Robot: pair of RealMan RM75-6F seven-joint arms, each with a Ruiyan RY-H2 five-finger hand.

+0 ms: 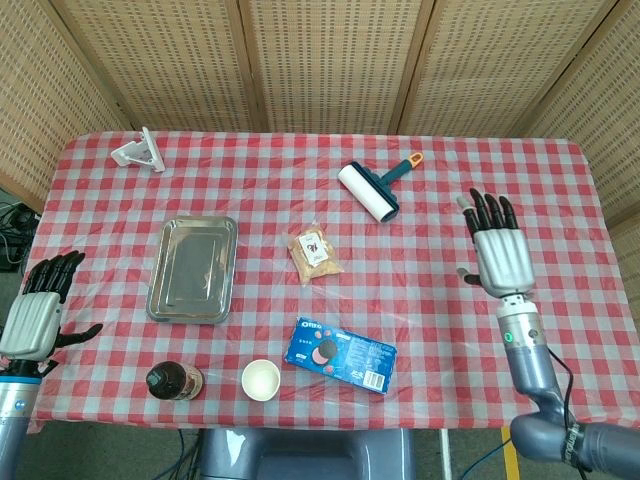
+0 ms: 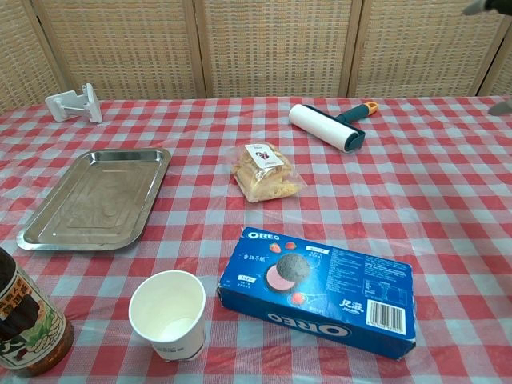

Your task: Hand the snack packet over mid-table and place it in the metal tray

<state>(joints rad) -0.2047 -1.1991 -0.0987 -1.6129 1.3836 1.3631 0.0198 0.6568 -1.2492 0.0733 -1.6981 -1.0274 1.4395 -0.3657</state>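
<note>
Packet: the packet (image 1: 315, 256) lies flat mid-table, with the tray (image 1: 192, 268) at its 9 o'clock, a short gap between them, and the roller (image 1: 367, 190) at its 1 o'clock.
Tray: bare metal, nothing in it, long side running 12 to 6 in the head view.
Right hand: the right hand (image 1: 497, 255) hangs over the table's 3 o'clock side, well apart from the packet, fingers spread and straight, holding nothing.
Left hand: the left hand (image 1: 38, 313) sits off the table's 9 o'clock edge, fingers apart and lightly bent, empty.
Step in hand: by my reading, the right hand has already been at the packet and is now drawing away from it, empty.
Doing it well: bring the right hand in from 3 o'clock, low and level, and take the packet across its short width so one end stays free for the left hand.
Grip: the film looks thin and slippery and the contents crumbly, so close gently.
Clutter: the box (image 1: 340, 356) lies at the packet's 6 o'clock with the cup (image 1: 260, 379) and bottle (image 1: 174, 381) further toward 7; keeping the approach clear of the roller and box looks wise.
Handover: lift mid-table, letting the left hand come in over the tray side.
</note>
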